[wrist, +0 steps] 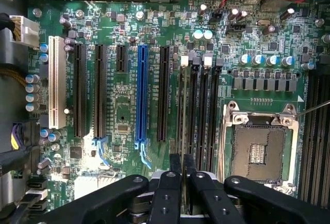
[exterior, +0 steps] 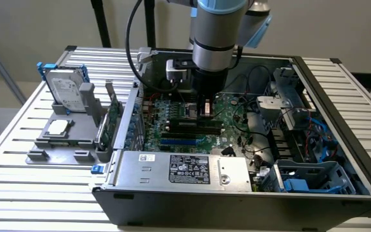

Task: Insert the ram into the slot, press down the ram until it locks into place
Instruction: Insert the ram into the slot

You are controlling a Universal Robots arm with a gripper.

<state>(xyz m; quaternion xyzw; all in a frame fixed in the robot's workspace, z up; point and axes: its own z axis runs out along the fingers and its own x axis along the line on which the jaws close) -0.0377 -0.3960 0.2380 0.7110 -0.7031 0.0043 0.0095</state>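
Observation:
My gripper [exterior: 205, 111] hangs straight down inside the open computer case, low over the green motherboard [exterior: 172, 108]. In the wrist view its two black fingers [wrist: 175, 166] are shut on the ram [wrist: 182, 115]. The ram is seen edge-on as a thin strip running away from the gripper [wrist: 182, 165]. It lies along the outermost of the black memory slots [wrist: 201, 105], the one with the white latch [wrist: 184, 61] at its far end. How deep the ram sits in the slot cannot be told. In the exterior view the slots [exterior: 192, 128] lie just in front of the fingers.
The bare CPU socket [wrist: 258, 149] lies beside the memory slots, and a blue expansion slot [wrist: 142, 95] on their other side. The power supply [exterior: 182, 166] and drive cage [exterior: 308, 176] line the case front. A grey fixture [exterior: 63, 140] outside holds a hard drive [exterior: 66, 94] and an upright green card [exterior: 112, 121].

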